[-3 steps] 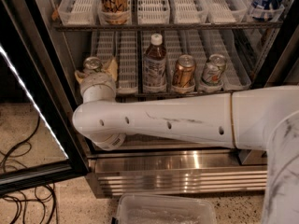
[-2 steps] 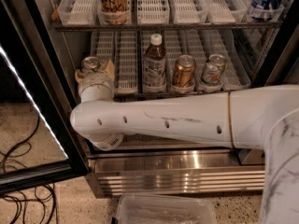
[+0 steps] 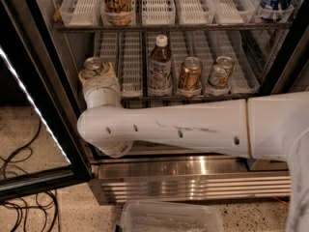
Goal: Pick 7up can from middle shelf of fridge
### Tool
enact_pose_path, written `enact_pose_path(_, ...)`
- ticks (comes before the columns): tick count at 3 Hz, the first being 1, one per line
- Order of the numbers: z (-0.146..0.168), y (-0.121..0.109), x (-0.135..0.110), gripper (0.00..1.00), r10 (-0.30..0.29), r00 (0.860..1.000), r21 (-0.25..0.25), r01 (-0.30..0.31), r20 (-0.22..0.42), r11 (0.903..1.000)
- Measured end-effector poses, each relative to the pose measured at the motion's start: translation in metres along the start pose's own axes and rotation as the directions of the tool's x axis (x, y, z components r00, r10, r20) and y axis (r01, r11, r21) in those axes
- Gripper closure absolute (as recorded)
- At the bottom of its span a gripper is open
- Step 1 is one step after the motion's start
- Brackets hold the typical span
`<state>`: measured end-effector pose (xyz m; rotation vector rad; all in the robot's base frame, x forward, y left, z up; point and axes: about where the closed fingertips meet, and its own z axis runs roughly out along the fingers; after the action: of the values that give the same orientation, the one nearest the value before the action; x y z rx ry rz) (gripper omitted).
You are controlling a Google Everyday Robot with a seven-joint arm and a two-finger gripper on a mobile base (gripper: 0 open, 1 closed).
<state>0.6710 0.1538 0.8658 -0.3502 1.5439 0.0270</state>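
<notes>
The 7up can (image 3: 92,64) stands at the left end of the middle shelf (image 3: 130,76) of the fridge (image 3: 193,180). Only its silver top and a little of its pale side show. My gripper (image 3: 95,74) is at the can, reaching in from below, and its white wrist hides the can's body. My white arm runs from the right across the lower part of the open fridge.
On the same shelf stand a brown tea bottle (image 3: 160,66), a copper-gold can (image 3: 189,74) and a pale can with an orange-red patch (image 3: 220,72). The tier above holds a tall dark-printed container (image 3: 117,1). The open glass door (image 3: 34,115) is at left, cables (image 3: 19,178) lie on the floor, and a clear bin (image 3: 169,219) sits below.
My gripper's fingers have closed around the 7up can. The arm's elbow shifts a few pixels sideways; the gripper and the 7up can stay in the same place on the shelf.
</notes>
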Motion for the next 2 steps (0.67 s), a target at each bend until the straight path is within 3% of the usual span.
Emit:
enact_pose_path(1,-0.029,-0.015,-0.017,1.0,0.071,0.994,-0.065,-0.065,0.083,0.9957)
enact_pose_path(2,-0.057,-0.042,-0.03,1.0,0.149,0.976,-0.12,-0.131,0.158,0.984)
